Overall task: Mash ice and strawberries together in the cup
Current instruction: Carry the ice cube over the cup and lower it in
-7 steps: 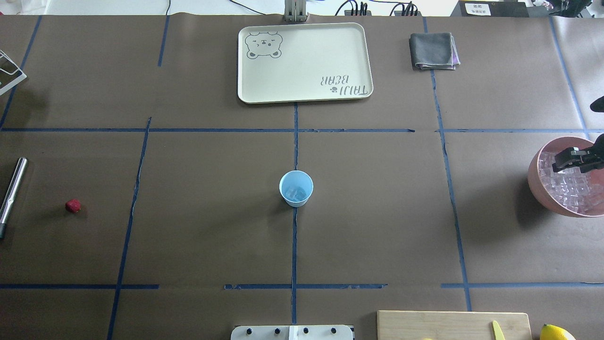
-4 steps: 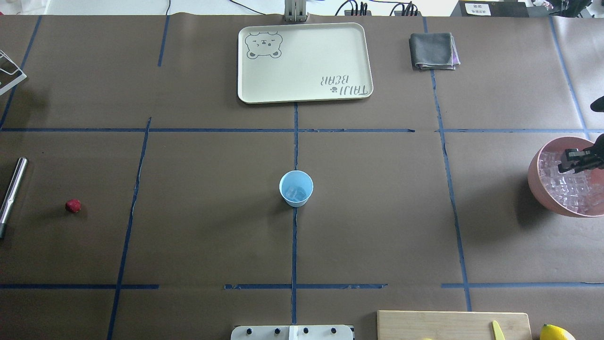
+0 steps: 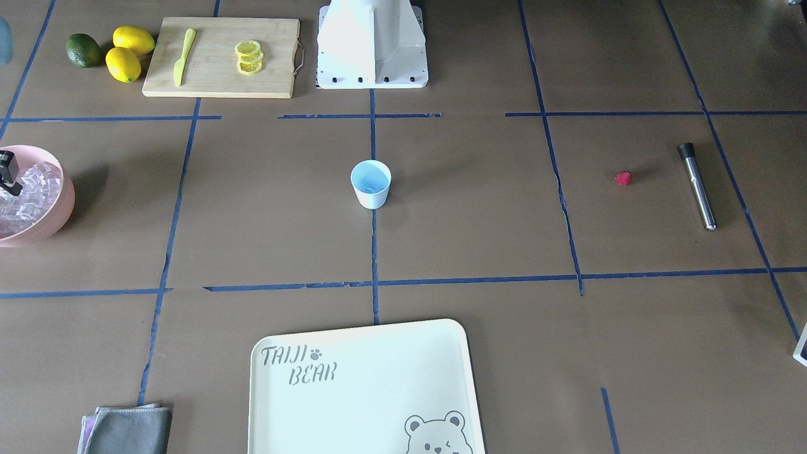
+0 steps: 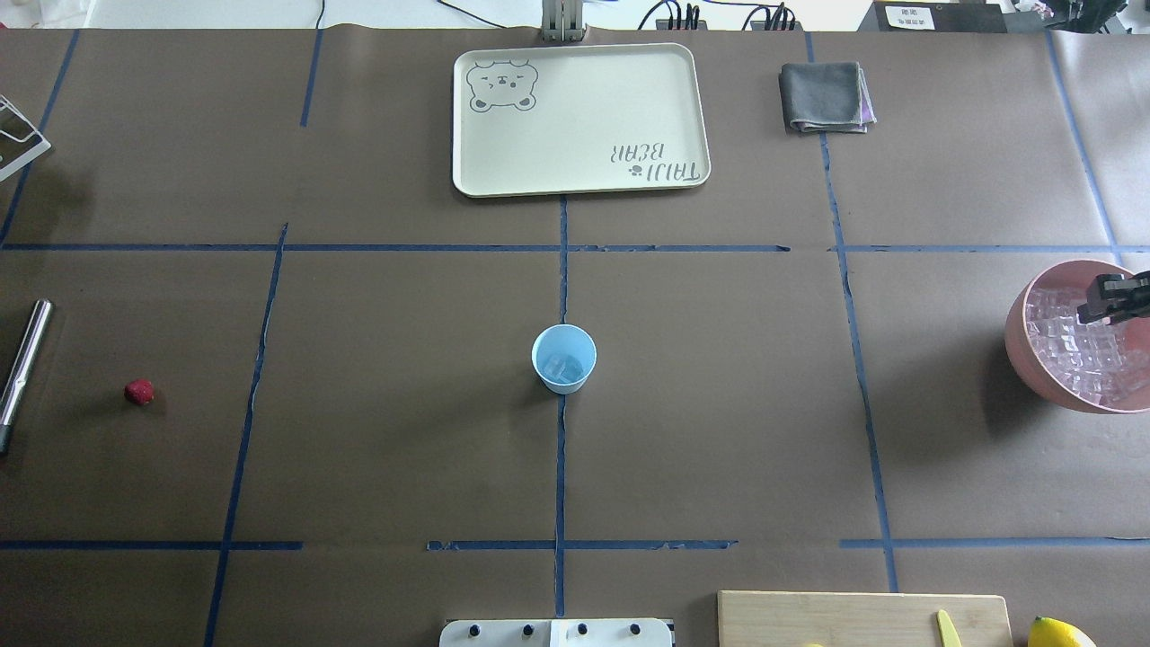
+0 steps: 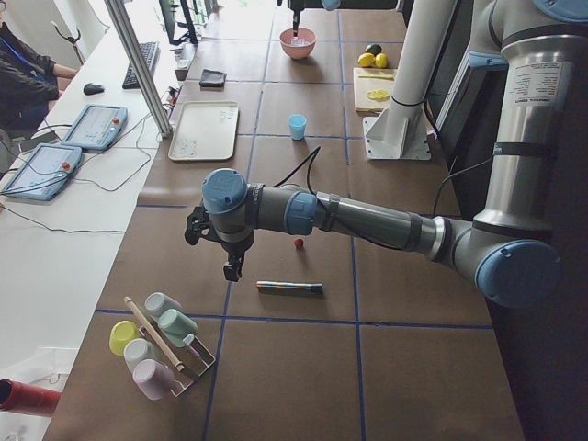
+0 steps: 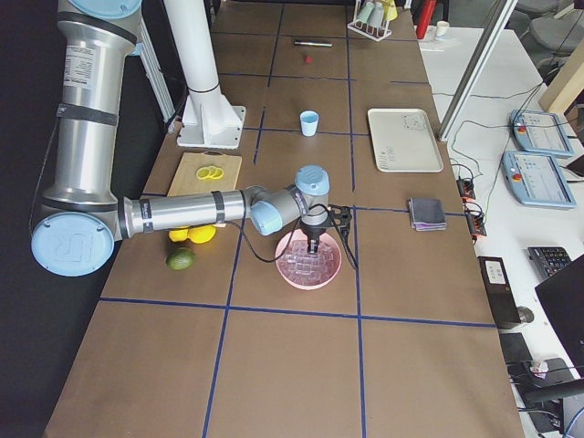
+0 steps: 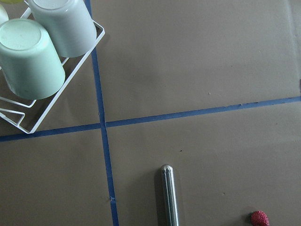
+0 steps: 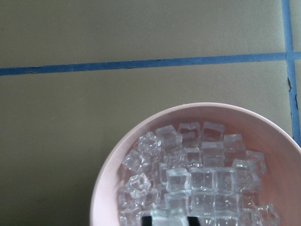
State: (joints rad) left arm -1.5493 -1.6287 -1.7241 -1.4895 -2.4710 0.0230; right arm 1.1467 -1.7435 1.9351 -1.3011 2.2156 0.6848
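The small pale-blue plastic cup [image 4: 563, 358] stands mid-table, with clear ice cubes [image 4: 564, 367] in it. The red strawberry [image 4: 138, 391] lies well apart on the table, so loading isn't finished. My right gripper [image 4: 1089, 301] has drifted outward over the large pink bowl [image 4: 1015, 350] and flanks one cube. It is clamped, but I cannot tell how my left gripper [image 5: 232, 269] stands.

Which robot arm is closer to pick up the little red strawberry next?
Left, I'd guess. The left gripper hangs near the strawberry, beside the metal muddler. The right gripper is far off at the table's other end, over the pink bowl of ice.
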